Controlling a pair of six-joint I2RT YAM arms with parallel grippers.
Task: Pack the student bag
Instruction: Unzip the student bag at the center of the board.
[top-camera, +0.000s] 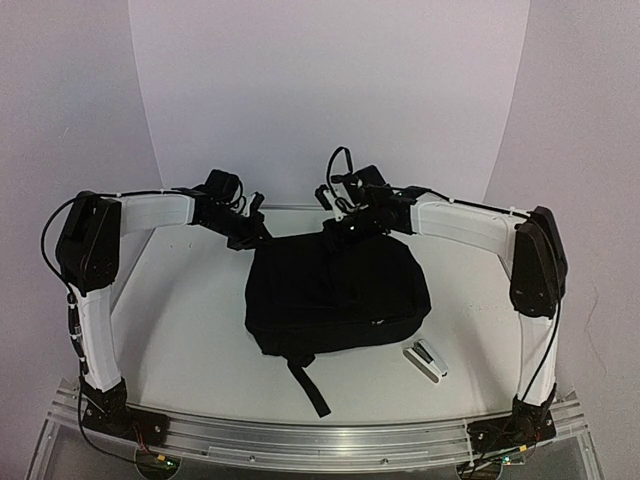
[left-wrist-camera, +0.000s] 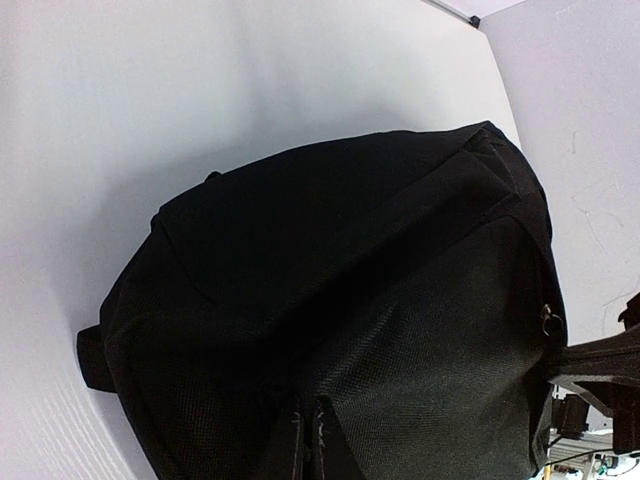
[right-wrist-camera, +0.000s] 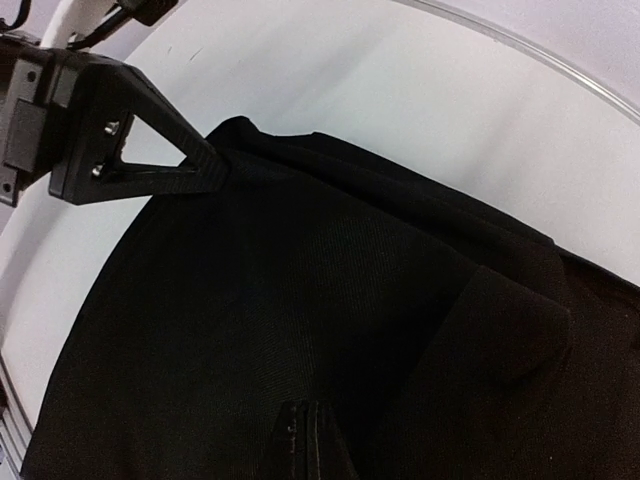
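The student bag (top-camera: 338, 295), a black fabric backpack, lies flat in the middle of the table, with one strap (top-camera: 308, 385) trailing toward the near edge. My left gripper (top-camera: 254, 236) is at the bag's far-left corner. In the left wrist view (left-wrist-camera: 305, 402) its jaws are pressed together on the bag's fabric (left-wrist-camera: 330, 300). My right gripper (top-camera: 346, 228) is at the bag's far edge. In the right wrist view (right-wrist-camera: 304, 406) its jaws are closed on the fabric (right-wrist-camera: 300, 280). A zipper pull (left-wrist-camera: 548, 320) shows beside the right gripper. The bag's inside is hidden.
A small white and grey stapler-like object (top-camera: 425, 358) lies on the table by the bag's near-right corner. The left gripper (right-wrist-camera: 150, 150) shows at the bag's corner in the right wrist view. A white curved backdrop stands behind the table.
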